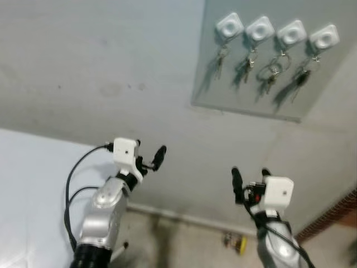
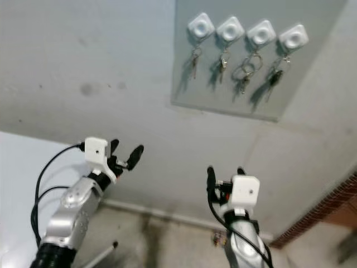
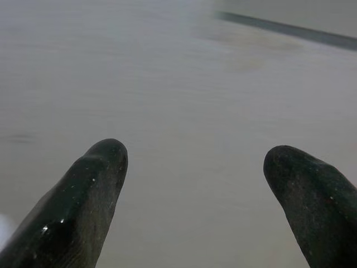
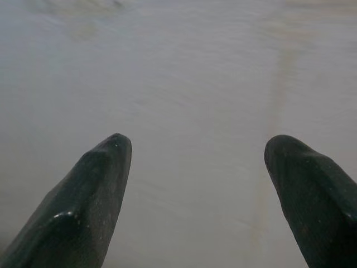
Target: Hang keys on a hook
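High on the far wall, up and to the right, a grey panel (image 1: 251, 103) carries a row of four white square hooks (image 1: 229, 25), and a bunch of keys (image 1: 221, 58) hangs from each one, the third bunch showing a large ring (image 1: 280, 64). The keys are all on the hooks, well apart from both arms. The left end effector (image 1: 149, 155) is raised in front of the pale wall (image 1: 100, 72), its two black fingers (image 3: 92, 190) spread wide apart and holding nothing; a white camera block sits on its wrist with a black cable looping down beside the silver arm. The right end effector (image 1: 249, 177) is also lifted, lower and to the right, its fingers (image 4: 95, 190) likewise wide apart and empty. Both point toward bare wall below the panel. Near the base of the wall, on the floor (image 1: 184, 240), a small yellow object (image 1: 235, 242) lies just left of the right arm. Brick (image 1: 329, 218) shows at the far right.
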